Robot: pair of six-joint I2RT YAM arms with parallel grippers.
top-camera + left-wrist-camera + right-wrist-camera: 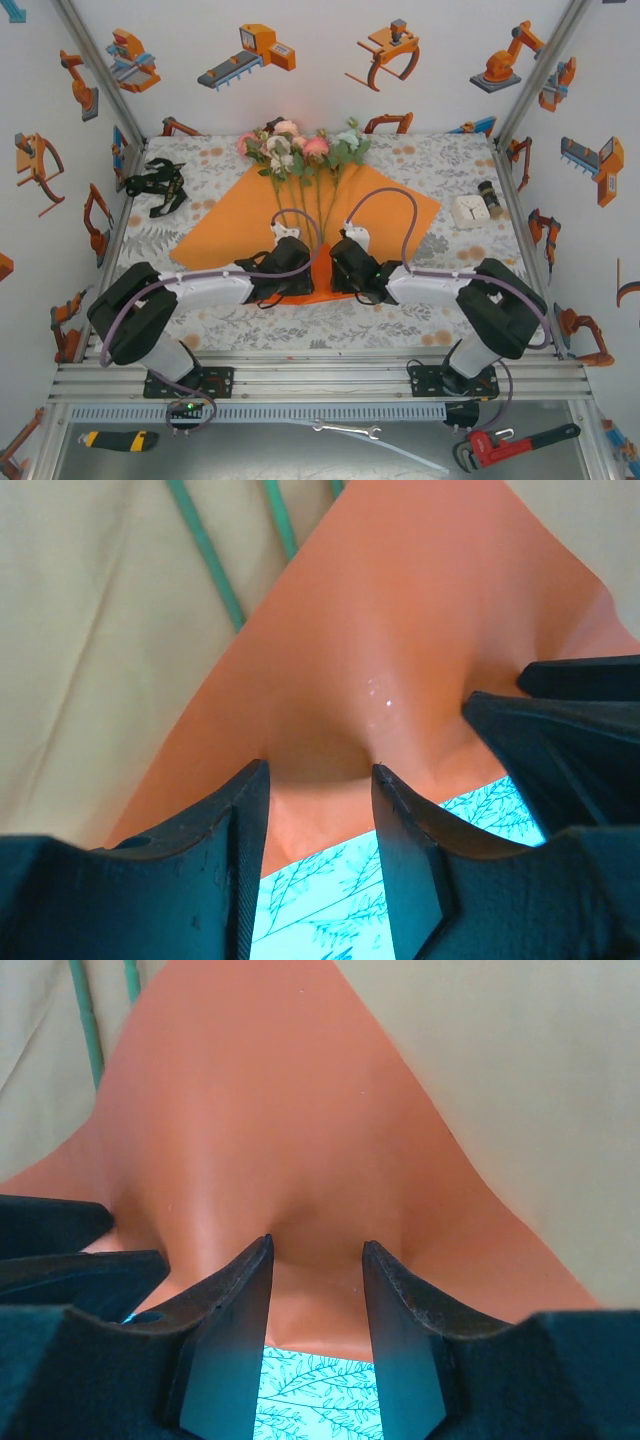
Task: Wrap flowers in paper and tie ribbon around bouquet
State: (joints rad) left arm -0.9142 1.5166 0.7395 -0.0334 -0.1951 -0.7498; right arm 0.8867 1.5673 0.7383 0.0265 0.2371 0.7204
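Bright orange paper (230,225) spread on the floral tablecloth (420,165), near corner folded up over itself, leaving a straight edge toward the arms. Flowers (300,150) laid along its middle, blooms past the far corner, green stems (205,550) running under the folded corner. Left gripper (320,775) and right gripper (315,1245) side by side at that folded edge, each about half open, tips pressed into the sheet, a raised buckle of orange between the jaws (nothing clamped, by the look of it). Black ribbon (155,188) in a loose tangle just off the paper's left corner, untouched. Judged barely begun: only the near corner folded over the stems so far, tying entirely left.
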